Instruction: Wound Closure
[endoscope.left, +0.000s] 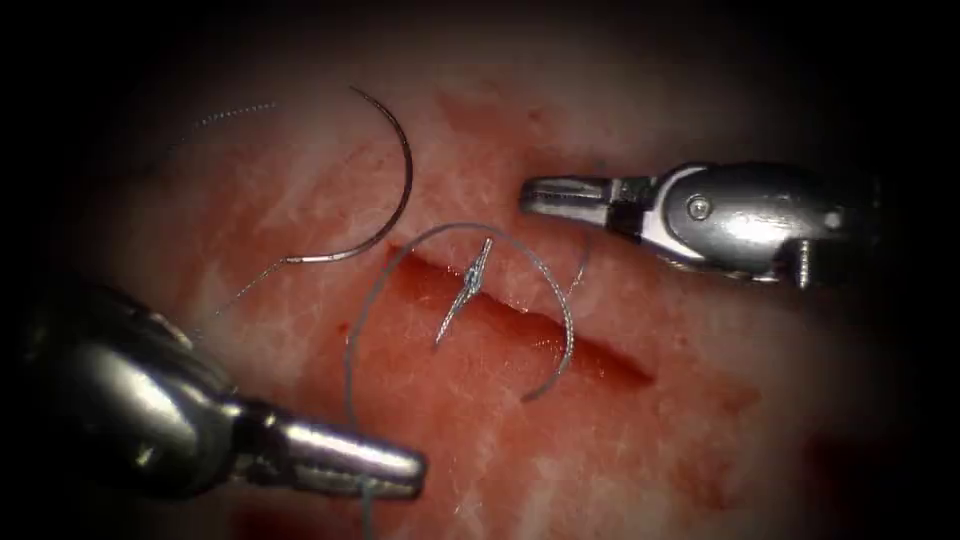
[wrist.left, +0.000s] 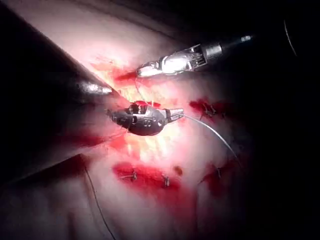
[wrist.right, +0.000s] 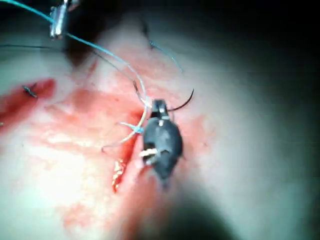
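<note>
Steel curved needle (endoscope.left: 385, 180) lies free on the tissue (endoscope.left: 640, 440), left of the cut (endoscope.left: 540, 330), its arc bowing rightward with both ends pointing left. Stiff, thin, probably slippery; best gripped on the body, away from the tip. Left pincer (endoscope.left: 400, 470) pinches the limp thread (endoscope.left: 350, 370); right pincer (endoscope.left: 545, 195) is pressed together, holding nothing.

My endoscope looking down from above and in front, close on the cut (endoscope.left: 520, 320) in the tissue (endoscope.left: 700, 450), my two wrist cameras peering along their shafts, all three sharing that cut.
</note>
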